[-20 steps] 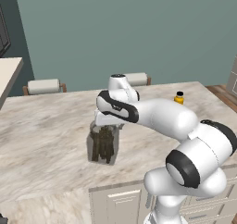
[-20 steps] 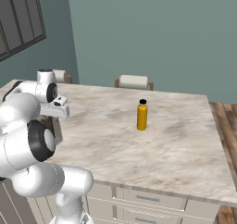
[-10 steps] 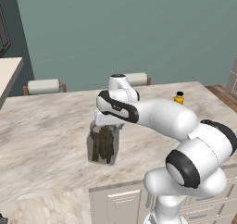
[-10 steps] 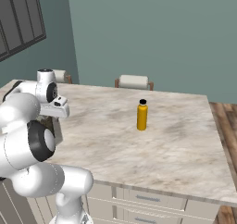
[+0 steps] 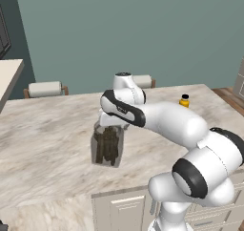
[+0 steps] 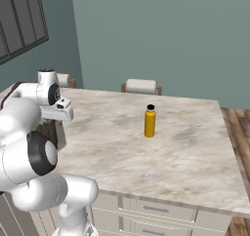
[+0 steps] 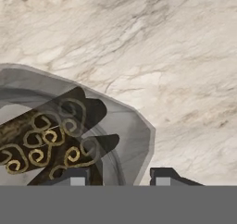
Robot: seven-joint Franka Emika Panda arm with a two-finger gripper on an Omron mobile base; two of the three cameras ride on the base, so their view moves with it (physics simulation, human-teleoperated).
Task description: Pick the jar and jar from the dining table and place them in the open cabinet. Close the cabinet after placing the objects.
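The tool [image 7: 118,177] sits over the rim of the wide glass jar [image 5: 107,146] of brown sticks, just lifted off the marbled tabletop [image 5: 47,130], its fingertips [image 7: 163,176] gripping the wall; a yellow bottle [image 6: 150,121] stands well apart.

Bare marble stretches all around my jar [image 5: 107,146] — the one obstacle, a yellow bottle [image 6: 150,121], stands well apart.

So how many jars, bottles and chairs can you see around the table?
Glass jar with brown sticks: 1
Yellow bottle with black cap: 1
Chairs behind the table: 2
Total: 4
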